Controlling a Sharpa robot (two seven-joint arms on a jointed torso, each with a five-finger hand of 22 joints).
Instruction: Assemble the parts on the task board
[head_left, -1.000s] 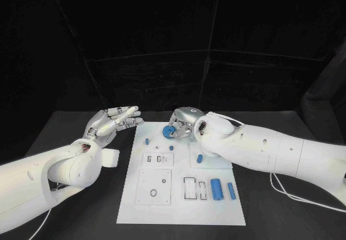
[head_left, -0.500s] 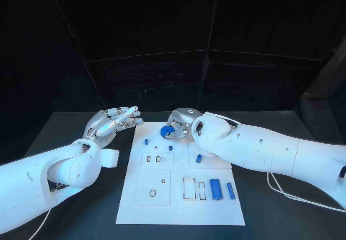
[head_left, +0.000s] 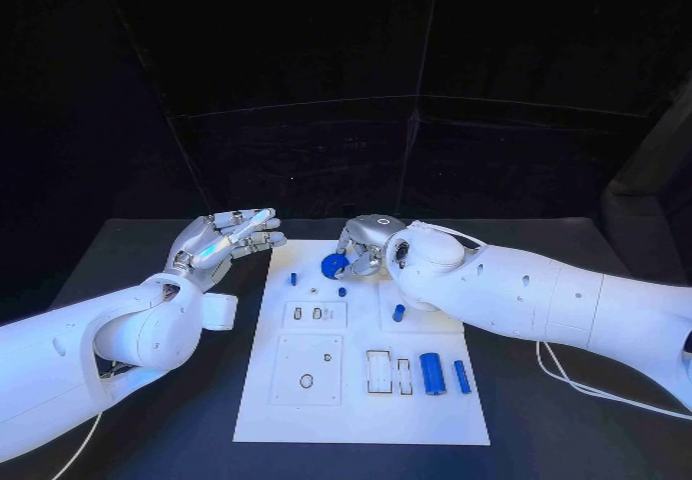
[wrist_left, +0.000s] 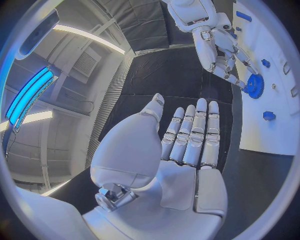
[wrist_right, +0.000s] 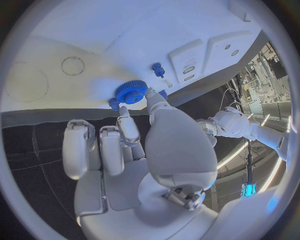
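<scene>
- The right hand (head_left: 368, 248) pinches a blue gear (head_left: 335, 265) between its thumb and fingertips (wrist_right: 150, 95), with the other fingers curled loosely behind; the gear hangs just under the fingertips, above the far end of the task board (head_left: 361, 420).
- From the right wrist view the gear (wrist_right: 130, 92) sits close over the white plate, with a small blue peg (wrist_right: 158, 69) standing just beyond it; whether the gear touches the board I cannot tell.
- The left hand (head_left: 224, 243) holds nothing: its palm is flat and its fingers (wrist_left: 194, 132) stretched out side by side, just off the board's edge and across from the gear-holding hand.
- Nearer the robot than the right hand, a blue cylinder (head_left: 431, 374) and a slimmer blue bar (head_left: 462, 377) lie loose on the board beside empty rectangular slots (head_left: 379, 375).
- Judged step: placing the gear at its seat on the far end of the board.
- The next move likely calls for levelling the gear, lining its bore up over its post, lowering it gently, then loosening the pinch.
</scene>
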